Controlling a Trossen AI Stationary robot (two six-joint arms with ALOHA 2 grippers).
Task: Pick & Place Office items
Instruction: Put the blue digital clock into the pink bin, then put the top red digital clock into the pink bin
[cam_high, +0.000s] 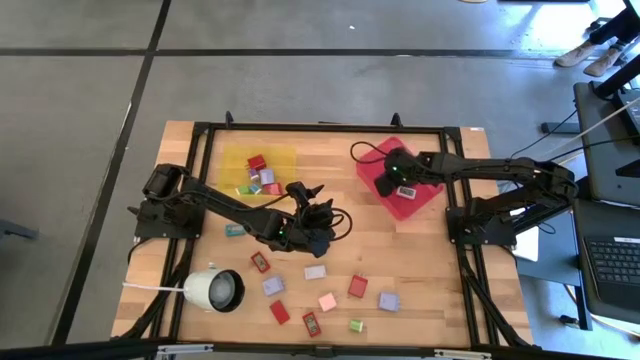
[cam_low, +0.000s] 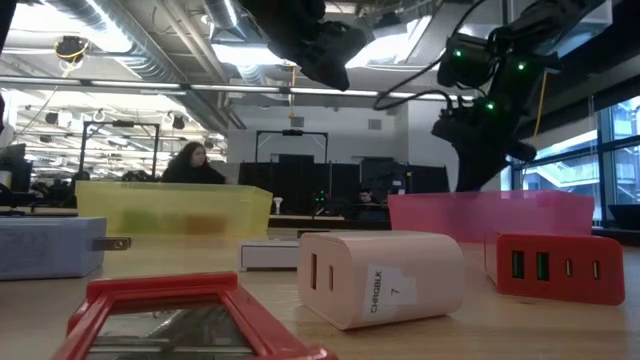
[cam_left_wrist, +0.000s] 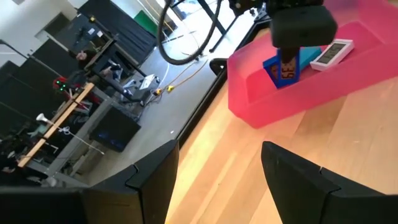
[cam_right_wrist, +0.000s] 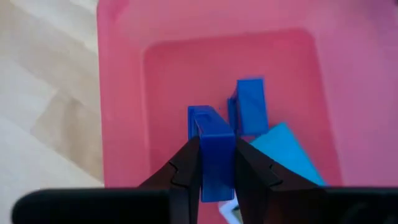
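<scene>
My right gripper (cam_right_wrist: 216, 163) is shut on a blue block (cam_right_wrist: 214, 149) over the red tray (cam_high: 372, 178) at the table's far right. The left wrist view also shows that block (cam_left_wrist: 287, 70) under the right gripper. A second blue block (cam_right_wrist: 250, 106), a teal item (cam_right_wrist: 289, 149) and a white item (cam_left_wrist: 331, 53) lie in the red tray. My left gripper (cam_left_wrist: 217, 168) is open and empty above the table's middle (cam_high: 310, 215), facing the red tray. Several loose blocks lie on the near half of the table, among them a white one (cam_high: 315, 271) and a red one (cam_high: 358, 286). My right gripper pinches the blue block's two broad sides (cam_right_wrist: 217, 177) between its two fingers. The fingers come from above, pointing down. The block stands on edge below the fingers, its lower end down inside the red tray; whether it touches the tray floor I cannot tell.
A yellow tray (cam_high: 232, 160) with several blocks stands at the far left. A white round lamp-like object (cam_high: 215, 290) lies at the near left. A teal block (cam_high: 235, 229) lies beside the left arm. Close to the low camera are a pale pink charger-like block (cam_low: 380, 275) and a red one (cam_low: 555, 265).
</scene>
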